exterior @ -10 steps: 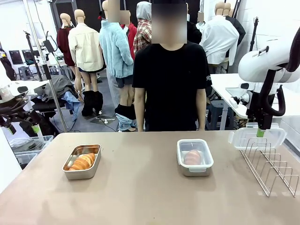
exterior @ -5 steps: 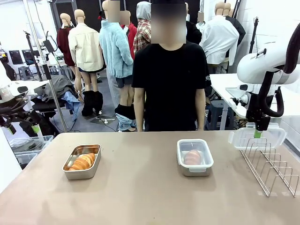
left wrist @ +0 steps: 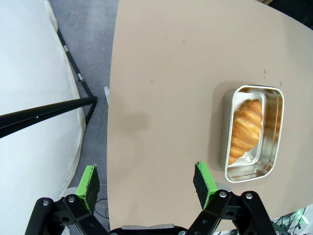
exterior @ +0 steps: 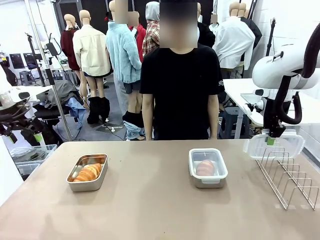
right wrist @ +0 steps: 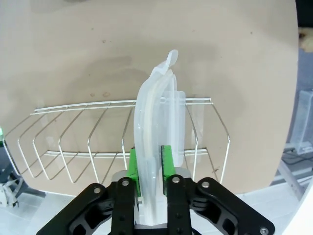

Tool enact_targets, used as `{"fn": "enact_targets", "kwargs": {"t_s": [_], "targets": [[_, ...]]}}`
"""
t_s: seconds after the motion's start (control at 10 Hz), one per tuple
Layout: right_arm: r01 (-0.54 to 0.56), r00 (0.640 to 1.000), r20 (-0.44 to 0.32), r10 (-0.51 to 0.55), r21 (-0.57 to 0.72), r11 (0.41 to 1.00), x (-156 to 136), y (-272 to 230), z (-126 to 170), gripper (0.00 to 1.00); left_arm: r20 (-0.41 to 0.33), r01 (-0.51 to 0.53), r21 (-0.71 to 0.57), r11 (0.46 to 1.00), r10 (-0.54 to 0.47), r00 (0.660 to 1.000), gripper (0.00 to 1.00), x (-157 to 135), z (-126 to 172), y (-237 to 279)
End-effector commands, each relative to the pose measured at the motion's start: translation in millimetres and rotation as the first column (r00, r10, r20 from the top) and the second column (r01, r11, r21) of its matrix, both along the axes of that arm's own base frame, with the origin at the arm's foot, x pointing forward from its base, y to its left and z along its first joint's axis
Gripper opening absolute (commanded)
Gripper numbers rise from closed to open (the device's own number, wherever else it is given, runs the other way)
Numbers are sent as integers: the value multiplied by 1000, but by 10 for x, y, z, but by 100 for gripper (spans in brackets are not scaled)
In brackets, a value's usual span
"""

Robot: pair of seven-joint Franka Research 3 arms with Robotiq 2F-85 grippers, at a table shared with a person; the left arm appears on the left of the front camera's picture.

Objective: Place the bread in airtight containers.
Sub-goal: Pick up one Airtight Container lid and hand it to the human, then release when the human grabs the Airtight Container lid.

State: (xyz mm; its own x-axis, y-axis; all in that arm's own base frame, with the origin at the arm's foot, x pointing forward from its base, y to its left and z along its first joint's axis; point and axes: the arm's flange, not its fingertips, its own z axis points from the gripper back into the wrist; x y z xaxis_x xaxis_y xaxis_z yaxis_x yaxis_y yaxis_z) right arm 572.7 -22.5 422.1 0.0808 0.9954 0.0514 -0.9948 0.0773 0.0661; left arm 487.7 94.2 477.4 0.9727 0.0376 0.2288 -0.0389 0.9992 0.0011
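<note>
1. The table (exterior: 150, 200) spans the front view, and a person (exterior: 180, 90) in a black shirt stands at its far side, arms hanging down.
2. The right arm (exterior: 285, 70) comes in from the right and bends down over the wire rack (exterior: 290, 175) at the table's right end. Its right gripper (exterior: 270, 140) points down at the clear lid (exterior: 275, 147) standing on edge in the rack.
3. The right wrist view shows the grip that the front view leaves small: the green pads (right wrist: 132, 164) are pressed against both faces of the lid (right wrist: 154, 122), clamped on it, with the rack's wires (right wrist: 73, 147) spread to either side.
4. The left wrist view shows the left gripper (left wrist: 146, 183) hanging high above the table's left end, fingers spread wide apart with nothing between them.
5. 1 steel container (exterior: 87, 172) sits uncovered on the left of the table with a croissant (exterior: 89, 172) inside; from above, the croissant (left wrist: 244, 129) lies lengthwise in it (left wrist: 276, 132).
6. The second container (exterior: 207, 167) sits right of centre with a clear lid on, and a round, pinkish piece of bread (exterior: 205, 167) shows through it.
</note>
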Motion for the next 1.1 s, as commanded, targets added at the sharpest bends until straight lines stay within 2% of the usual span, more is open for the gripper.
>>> {"fn": "enact_targets", "kwargs": {"t_s": [0.0,0.4,0.5,0.7,0.9,1.0], "targets": [[17,1000,0,-17,8,1000,66,15,-21,0,9,-3,0,1000,3,1000,100,-19,1,18],[14,1000,-17,-14,-8,1000,76,28,-1,0,9,-3,0,1000,3,1000,100,-19,1,18],[1,1000,9,-1,-1,1000,39,8,8,0,9,-3,0,1000,3,1000,100,-19,1,18],[1,1000,9,-1,0,1000,39,10,7,0,9,-3,0,1000,3,1000,100,-19,1,18],[-5,1000,10,5,32,999,-105,15,416,0,9,-3,0,1000,3,1000,100,-19,1,18],[29,999,14,-30,43,999,-190,69,805,0,9,-3,0,1000,3,1000,100,-19,1,18]]}}
